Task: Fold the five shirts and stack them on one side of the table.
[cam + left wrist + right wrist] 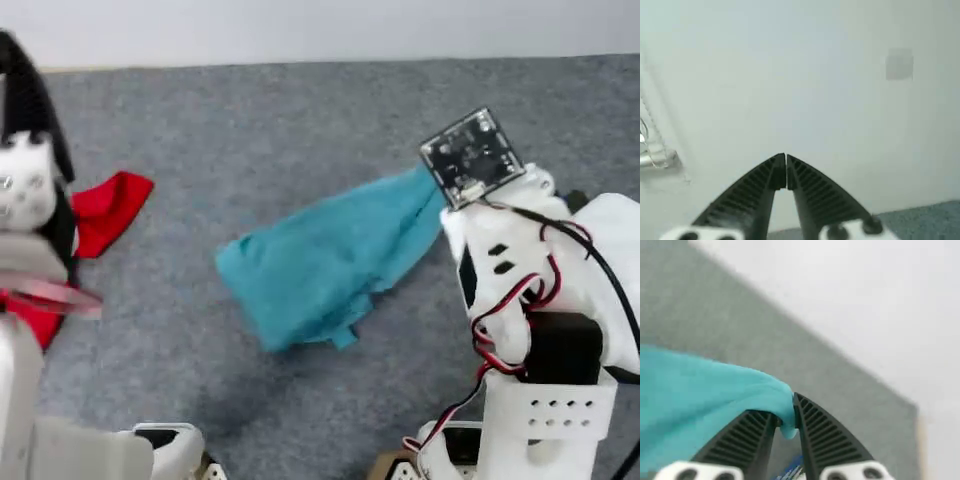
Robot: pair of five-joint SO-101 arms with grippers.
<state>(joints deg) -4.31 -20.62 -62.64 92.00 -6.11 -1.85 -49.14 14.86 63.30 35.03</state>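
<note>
- High view: we see the teal shirt (320, 265) bunched on the grey table (300, 120). One corner runs up to the right arm (520, 290). A red shirt (105, 210) lies beside the left arm (25, 190).
- Left wrist view: our left gripper (785, 161) is clenched on nothing, with a white wall beyond its jaws.
- Right wrist view: our right gripper (786, 412) pinches the teal shirt's (700, 395) edge between its jaws, and the cloth trails off to one side.

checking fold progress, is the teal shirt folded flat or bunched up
Bunched, not folded: the teal shirt lies rumpled on the grey table, one end pinched in the right gripper.
</note>
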